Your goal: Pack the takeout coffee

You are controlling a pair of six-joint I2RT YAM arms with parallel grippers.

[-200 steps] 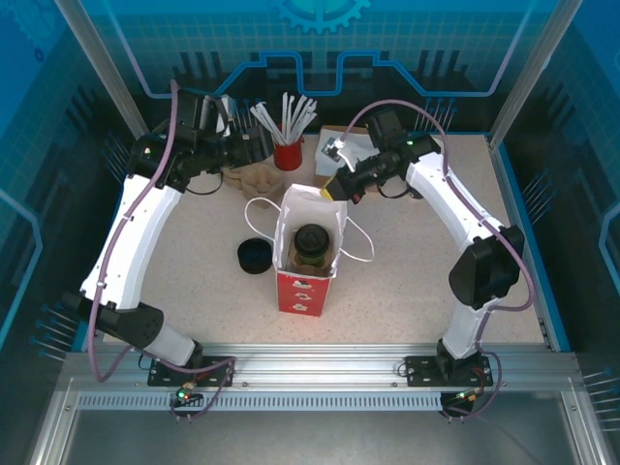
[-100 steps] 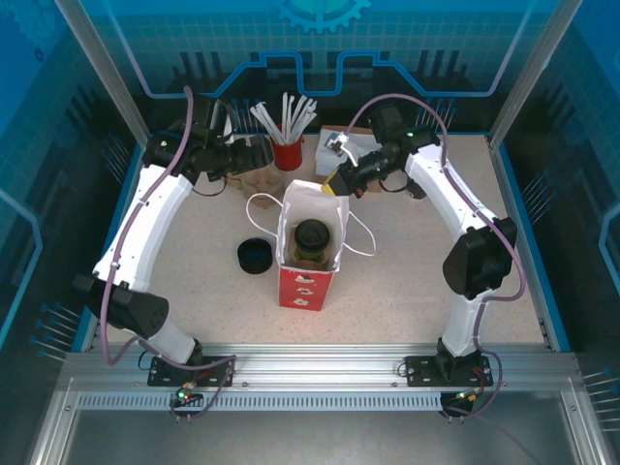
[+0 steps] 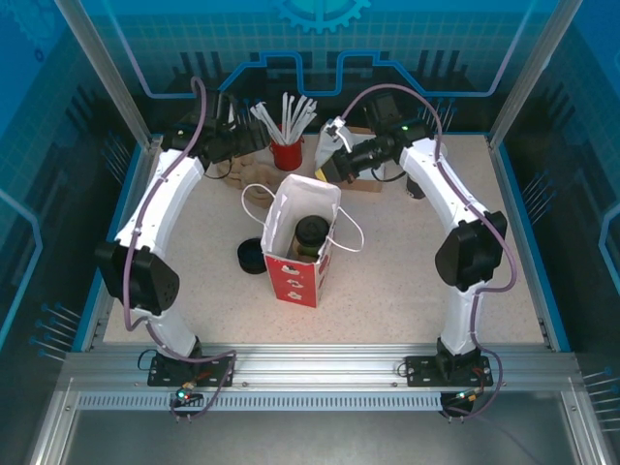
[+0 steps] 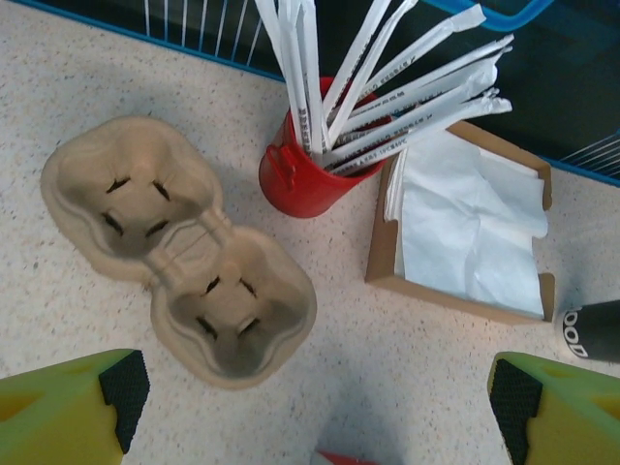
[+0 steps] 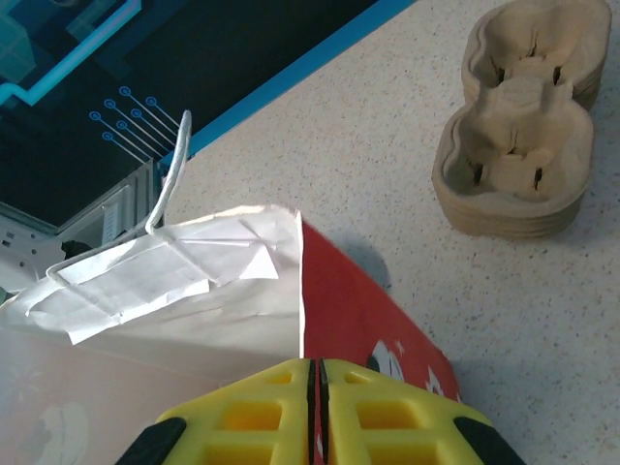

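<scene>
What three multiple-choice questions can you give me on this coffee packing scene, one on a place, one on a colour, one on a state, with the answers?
1. Where is the small dark paper takeout coffee cup with the round black plastic lid?
A) inside the red and white paper bag
B) in the brown pulp cup carrier
C) on the black lid stack

2. What colour is the round holder of the white wrapped straws?
A) blue
B) red
C) green

3. How is the left gripper?
A) shut on a straw
B) shut on a napkin
C) open, holding nothing

Answers:
1 A, its lid shows down in the bag's open mouth.
2 B, it is plainly red in the left wrist view.
3 C, its yellow fingers stand far apart, gripping nothing.
</scene>
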